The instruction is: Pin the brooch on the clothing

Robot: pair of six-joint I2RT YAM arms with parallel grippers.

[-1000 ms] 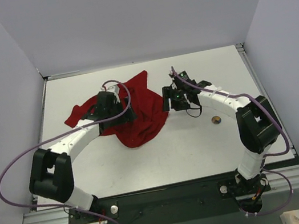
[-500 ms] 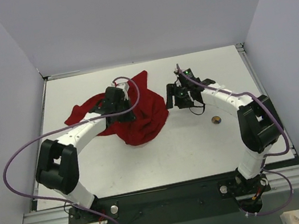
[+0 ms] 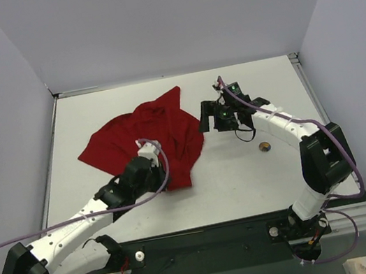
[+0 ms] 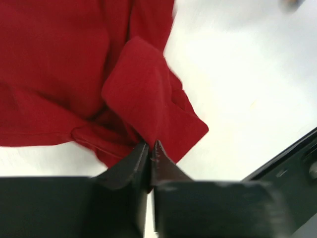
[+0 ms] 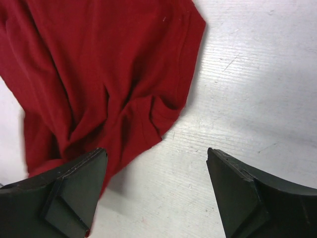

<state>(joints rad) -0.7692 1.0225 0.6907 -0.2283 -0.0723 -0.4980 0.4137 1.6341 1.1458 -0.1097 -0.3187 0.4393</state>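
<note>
Left gripper (image 4: 150, 148) is nearly closed but starting to open at a fold of the red T-shirt (image 4: 74, 59). Its wrist view shows the two dark fingers meeting with cloth bunched at the tips, a detail the top view hides under the arm. From above, this gripper sits at the shirt's 6 o'clock edge, nearest the arm bases.

At about 3 o'clock from the centre of the white table (image 3: 233, 178) lies the brooch (image 3: 265, 146), a tiny round dot on bare surface, well apart from the shirt and just beside the right forearm. Only the top view shows it plainly.

Farther back, the right gripper (image 5: 156, 156) stands wide open and holds nothing. Its wrist view shows one finger over the shirt's rumpled hem and the other over bare table. The overhead camera places it at the shirt's 3 o'clock side, with the brooch at about its 4 o'clock.

The shirt itself lies crumpled toward 10 o'clock on the table, one pointed corner reaching toward 12 o'clock.
</note>
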